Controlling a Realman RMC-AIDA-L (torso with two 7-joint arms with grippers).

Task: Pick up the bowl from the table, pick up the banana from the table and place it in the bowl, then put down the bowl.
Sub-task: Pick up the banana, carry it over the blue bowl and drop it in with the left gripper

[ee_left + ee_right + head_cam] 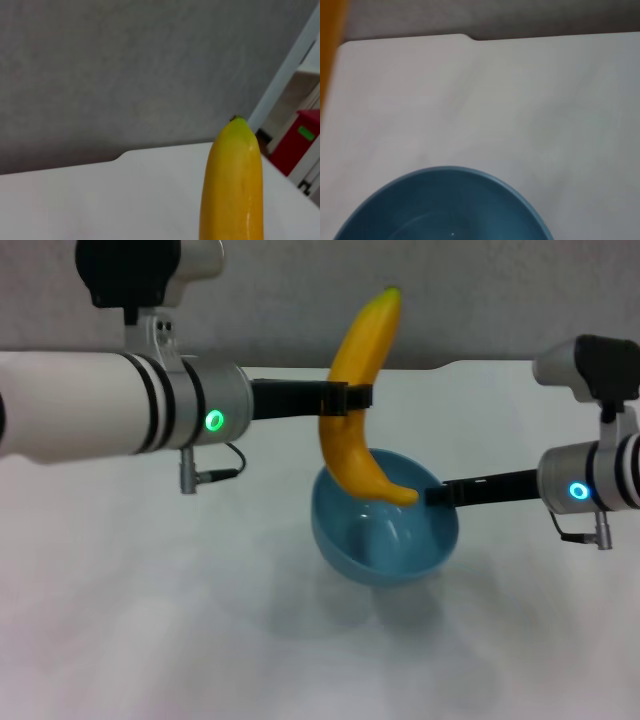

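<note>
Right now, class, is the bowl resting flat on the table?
No: in the head view the bowl hangs tilted above the table, held at its rim by the right gripper, its shadow beneath.

The yellow-orange banana (pixel 356 405) stands nearly upright, green stem tip up, its lower end held above the bowl (pixel 385 535), not yet inside it. The light-blue, glossy bowl is tilted, raised off the white table (pixel 150 620), over the middle, nearer the far edge.
</note>
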